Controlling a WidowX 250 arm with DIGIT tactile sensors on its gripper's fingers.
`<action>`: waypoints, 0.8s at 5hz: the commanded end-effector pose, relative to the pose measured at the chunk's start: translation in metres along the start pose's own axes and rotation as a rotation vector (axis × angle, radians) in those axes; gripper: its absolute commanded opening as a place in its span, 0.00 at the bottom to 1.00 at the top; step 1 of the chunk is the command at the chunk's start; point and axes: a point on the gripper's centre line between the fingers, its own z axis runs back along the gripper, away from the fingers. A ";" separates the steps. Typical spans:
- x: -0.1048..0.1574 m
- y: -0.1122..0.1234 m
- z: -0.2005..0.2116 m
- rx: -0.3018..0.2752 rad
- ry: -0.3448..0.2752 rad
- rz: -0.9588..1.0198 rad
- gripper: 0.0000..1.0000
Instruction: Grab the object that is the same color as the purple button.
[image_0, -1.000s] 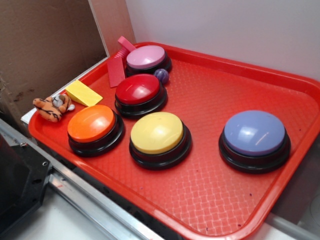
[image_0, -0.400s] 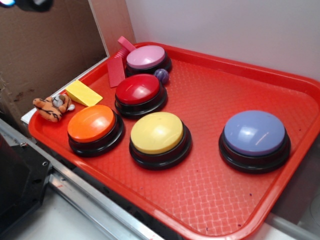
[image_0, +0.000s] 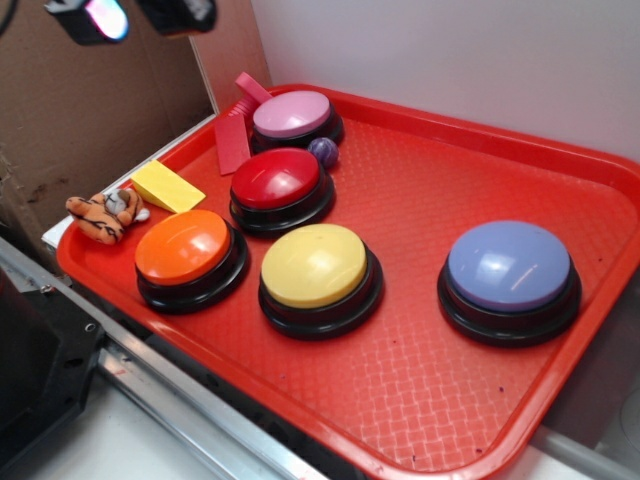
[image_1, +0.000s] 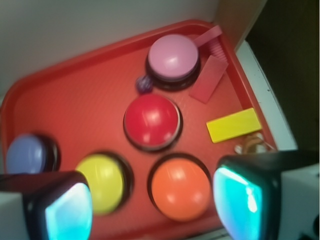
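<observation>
The gripper (image_1: 152, 205) is held wide open, nothing between its two pads (image_1: 70, 212) — it hangs high above the red tray (image_0: 480, 150). The small purple ball (image_0: 323, 152) is seen well ahead of the gripper, wedged between the pink button (image_0: 292, 114) and the red button (image_0: 276, 178). The purple button (image_0: 508, 266) is set far off to one side, beyond the yellow button (image_1: 102, 182), apart from the ball.

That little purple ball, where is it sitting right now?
In the exterior view the purple ball lies on the red tray toward its far left corner, tucked between the pink button and the red button.
</observation>
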 end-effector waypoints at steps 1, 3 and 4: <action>0.061 0.003 -0.045 0.052 -0.062 0.212 1.00; 0.086 -0.006 -0.093 0.174 -0.058 0.342 1.00; 0.087 -0.010 -0.109 0.192 -0.037 0.341 1.00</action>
